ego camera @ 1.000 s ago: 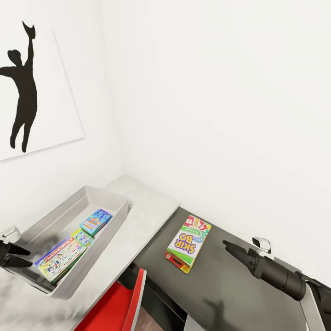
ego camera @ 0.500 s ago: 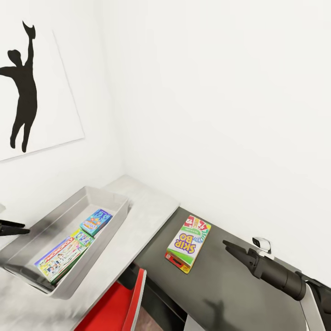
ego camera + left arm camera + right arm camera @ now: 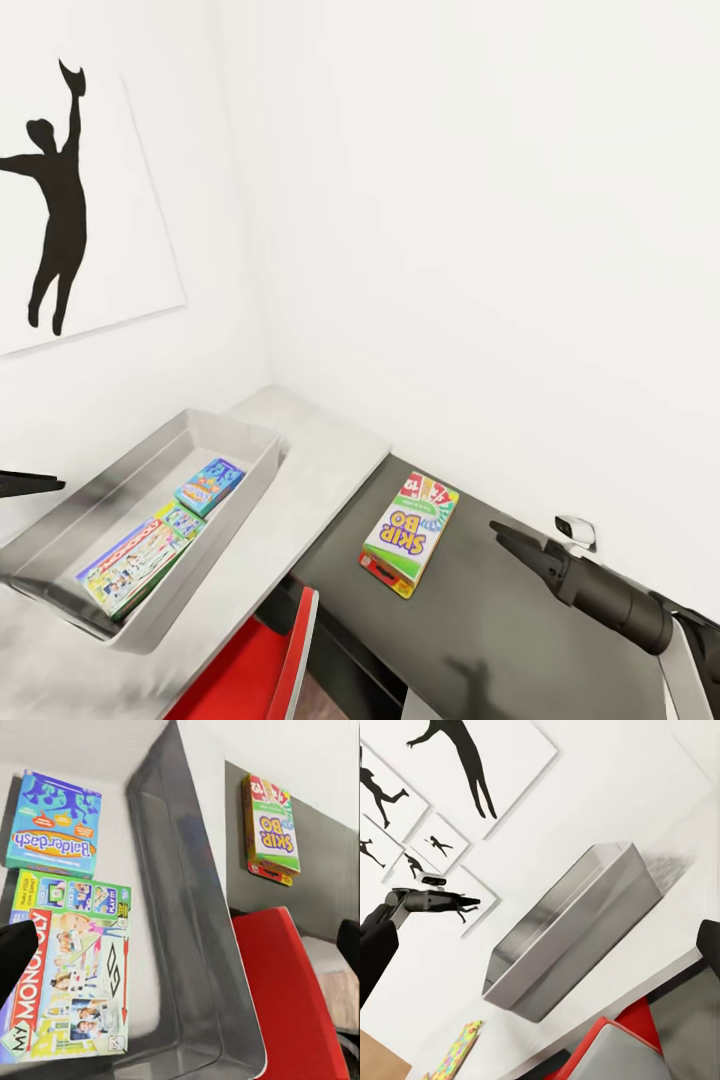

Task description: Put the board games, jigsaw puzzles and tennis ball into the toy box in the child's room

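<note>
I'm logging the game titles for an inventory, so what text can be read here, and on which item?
"SKIP BO": on the white and yellow game box lying on the dark desk section.
"Balderdash": on the blue box in the grey toy box.
"MY MONOPOLY": on the large box beside it in the toy box.
Most of the smaller print on all three boxes is too small to read.

**Matte black arms, tapered tools, one pale camera**

The right tool (image 3: 497,531) is a pair of slim matte black fingers narrowing to sharp tips. Behind them sits a faceted black wrist block, then a smooth, round black forearm barrel that widens away from the tool. A small white-and-grey camera housing (image 3: 575,529) with a dark lens rides on top of the wrist block. Farther back, a pale grey link meets the barrel. The left tool (image 3: 30,484) shows as a thin black pointed wedge.
</note>
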### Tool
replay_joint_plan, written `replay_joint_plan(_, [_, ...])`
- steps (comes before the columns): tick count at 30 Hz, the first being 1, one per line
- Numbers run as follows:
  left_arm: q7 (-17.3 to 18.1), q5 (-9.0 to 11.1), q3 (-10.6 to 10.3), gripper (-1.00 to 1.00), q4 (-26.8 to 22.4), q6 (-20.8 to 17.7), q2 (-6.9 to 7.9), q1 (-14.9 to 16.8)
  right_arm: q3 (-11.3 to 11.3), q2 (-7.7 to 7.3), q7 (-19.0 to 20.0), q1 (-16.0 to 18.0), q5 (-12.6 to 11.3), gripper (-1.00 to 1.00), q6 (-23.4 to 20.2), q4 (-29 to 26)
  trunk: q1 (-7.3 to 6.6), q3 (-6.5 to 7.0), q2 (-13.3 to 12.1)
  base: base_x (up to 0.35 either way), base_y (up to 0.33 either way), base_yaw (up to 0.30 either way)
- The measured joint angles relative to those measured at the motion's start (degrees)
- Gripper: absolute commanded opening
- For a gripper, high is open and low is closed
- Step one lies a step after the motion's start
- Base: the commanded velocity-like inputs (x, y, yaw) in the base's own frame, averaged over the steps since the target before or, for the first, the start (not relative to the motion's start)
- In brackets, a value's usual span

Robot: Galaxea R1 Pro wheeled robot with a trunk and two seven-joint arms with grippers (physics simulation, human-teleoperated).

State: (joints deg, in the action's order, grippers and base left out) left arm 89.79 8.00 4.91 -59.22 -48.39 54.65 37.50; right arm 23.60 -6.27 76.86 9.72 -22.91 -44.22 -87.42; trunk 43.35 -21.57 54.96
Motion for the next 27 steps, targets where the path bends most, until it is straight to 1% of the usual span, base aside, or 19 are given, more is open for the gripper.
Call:
replay_joint_plan(1, [0.00, 1.14, 0.02, 1.00, 1.54, 0.01, -0.38, -0.02, 0.23, 0.00, 0.02, 0.00, -0.01, 1.00, -0.02, -0.01, 0.00, 0.09, 0.00, 0.000, 0.000, 0.000])
replay_joint_plan(3, [0.00, 2.29, 0.03, 1.00, 3.49, 0.06, -0.69, -0.01, 0.41, -0.01, 0.05, 0.00, 0.00, 1.00, -0.03, -0.02, 0.00, 0.27, 0.00, 0.000, 0.000, 0.000])
replay_joint_plan(4, [0.00, 3.36, 0.07, 1.00, 5.51, 0.20, -0.88, -0.01, 0.55, -0.02, 0.15, 0.00, 0.02, 1.00, -0.03, -0.02, 0.00, 0.36, 0.00, 0.000, 0.000, 0.000])
replay_joint_plan(6, [0.00, 4.63, 0.09, 1.00, 7.47, 0.42, -0.99, 0.03, 0.65, 0.00, 0.29, 0.00, 0.03, 1.00, -0.03, -0.02, 0.00, 0.55, 0.00, 0.000, 0.000, 0.000])
replay_joint_plan(7, [0.00, 6.18, 0.13, 1.00, 9.20, 0.56, -0.98, 0.02, 0.71, 0.01, 0.40, 0.00, 0.04, 1.00, -0.04, -0.03, 0.00, 0.64, 0.00, 0.000, 0.000, 0.000])
replay_joint_plan(10, [0.00, 9.07, 0.16, 1.00, 11.62, 0.75, -0.89, 0.01, 0.77, 0.03, 0.51, 0.00, 0.06, 1.00, -0.04, -0.03, 0.00, 0.91, 0.00, 0.000, 0.000, 0.000])
replay_joint_plan(11, [0.00, 10.86, 0.16, 1.00, 13.36, 0.98, -0.97, -0.01, 0.78, 0.03, 0.53, 0.00, 0.08, 1.00, -0.04, -0.03, 0.00, 1.00, 0.00, 0.000, 0.000, 0.000])
replay_joint_plan(13, [0.00, 12.77, 0.09, 1.00, 16.21, 1.68, -1.18, -0.02, 0.80, 0.03, 0.56, 0.00, 0.11, 1.00, -0.04, -0.03, 0.00, 1.18, 0.00, 0.000, 0.000, 0.000])
replay_joint_plan(16, [0.00, 13.82, -0.06, 1.00, 18.75, 2.51, -1.58, -0.02, 0.81, 0.03, 0.57, 0.00, 0.12, 1.00, -0.04, -0.03, 0.00, 1.46, 0.00, 0.000, 0.000, 0.000])
replay_joint_plan(17, [0.00, 14.20, -0.11, 1.00, 20.29, 2.86, -1.91, -0.06, 0.81, 0.04, 0.58, 0.00, 0.13, 1.00, -0.04, -0.03, 0.00, 1.55, 0.00, 0.000, 0.000, 0.000])
replay_joint_plan(22, [0.00, 14.63, -0.28, 1.00, 26.33, 3.67, -2.47, -0.67, 0.81, 0.04, 0.58, 0.00, 0.14, 1.00, 0.03, -0.03, 0.00, 2.01, 0.00, 0.000, 0.000, 0.000])
replay_joint_plan(23, [0.00, 14.66, -0.32, 1.00, 28.21, 4.20, -2.56, -1.11, 0.81, 0.04, 0.58, 0.00, 0.14, 1.00, 0.04, -0.03, 0.00, 2.09, 0.00, 0.000, 0.000, 0.000])
replay_joint_plan(25, [0.00, 14.78, -0.38, 1.00, 29.82, 4.86, -2.26, -1.62, 0.78, 0.05, 0.59, 0.00, 0.17, 1.00, 0.04, -0.04, 0.00, 2.23, 0.00, 0.000, 0.000, 0.000])
replay_joint_plan(27, [0.00, 14.90, -0.39, 1.00, 30.32, 5.09, -2.04, -1.83, 0.76, 0.08, 0.55, 0.00, 0.19, 1.00, 0.06, -0.07, 0.00, 2.31, 0.00, 0.000, 0.000, 0.000])
